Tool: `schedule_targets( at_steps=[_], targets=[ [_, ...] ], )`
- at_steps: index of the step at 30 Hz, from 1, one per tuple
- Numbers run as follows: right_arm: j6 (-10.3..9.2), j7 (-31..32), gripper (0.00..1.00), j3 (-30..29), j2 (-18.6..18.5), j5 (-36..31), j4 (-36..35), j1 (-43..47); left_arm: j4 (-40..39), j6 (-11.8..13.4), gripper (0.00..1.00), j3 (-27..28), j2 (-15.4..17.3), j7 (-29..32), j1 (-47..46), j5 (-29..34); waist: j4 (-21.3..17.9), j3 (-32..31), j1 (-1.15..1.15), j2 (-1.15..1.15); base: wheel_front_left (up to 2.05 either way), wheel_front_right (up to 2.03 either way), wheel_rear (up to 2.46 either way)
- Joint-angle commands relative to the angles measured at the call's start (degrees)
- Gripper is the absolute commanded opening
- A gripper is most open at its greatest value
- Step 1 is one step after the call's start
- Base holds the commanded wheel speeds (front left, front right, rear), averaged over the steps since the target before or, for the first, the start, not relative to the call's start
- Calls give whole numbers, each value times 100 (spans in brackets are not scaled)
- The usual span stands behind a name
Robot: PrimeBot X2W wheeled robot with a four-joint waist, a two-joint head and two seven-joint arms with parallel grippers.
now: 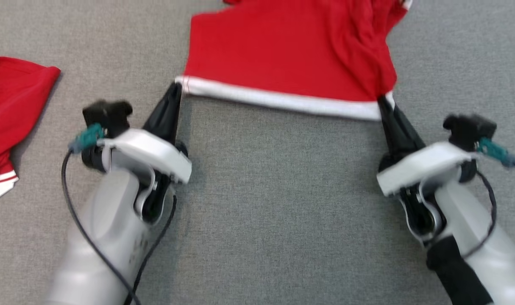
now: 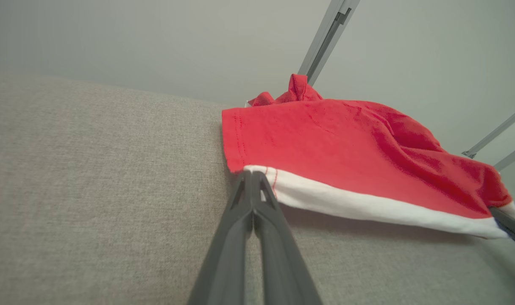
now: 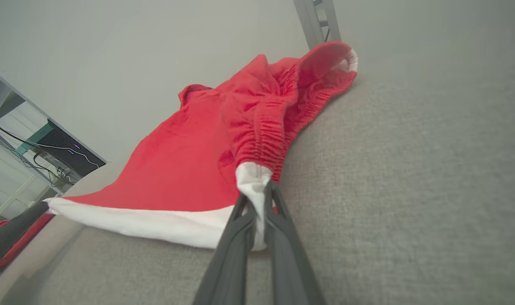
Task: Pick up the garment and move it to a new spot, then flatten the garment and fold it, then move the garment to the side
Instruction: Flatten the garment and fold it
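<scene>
Red garment point(image 1: 282, 55) lies on the grey fabric surface point(image 1: 274, 190), white hem nearest the robot, stretched left-right, body running away. Left gripper point(image 1: 176, 87) is clamped on the hem's left corner and right gripper point(image 1: 383, 99) on its right corner. Right side bunched, elastic gathered.

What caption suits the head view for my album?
Shut jaws pinch both corners of the white hem of a red garment.

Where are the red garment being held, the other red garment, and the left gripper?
red garment point(image 1: 282, 51): head view, middle of its red panel.
other red garment point(image 1: 11, 97): head view, red body near the left edge.
left gripper point(image 1: 176, 88): head view, tips of its jaws, shut on the hem corner.
</scene>
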Motion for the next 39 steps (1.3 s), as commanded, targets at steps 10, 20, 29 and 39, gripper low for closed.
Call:
schedule_targets(
  at_steps=[10,20,29,39],
  targets=[
    [-6,12,0,-649,-260,8,-1356,2479,-2163,128,0,840,321,-23,2265,803,86,-719,0,0,0,0,0],
    [-21,522,0,-1390,27,-375,-2457,4204,-4179,914,0,1026,532,276,4346,810,-7,-1278,0,0,0,0,0],
    [-21,1218,0,-1970,385,-902,-3456,5412,-5584,1497,0,929,519,789,5508,807,-10,-1587,0,0,0,0,0],
    [-17,1517,0,-2150,549,-944,-4197,5121,-5723,1203,0,756,745,1068,4673,981,-59,-1465,0,0,0,0,0]
  ],
)
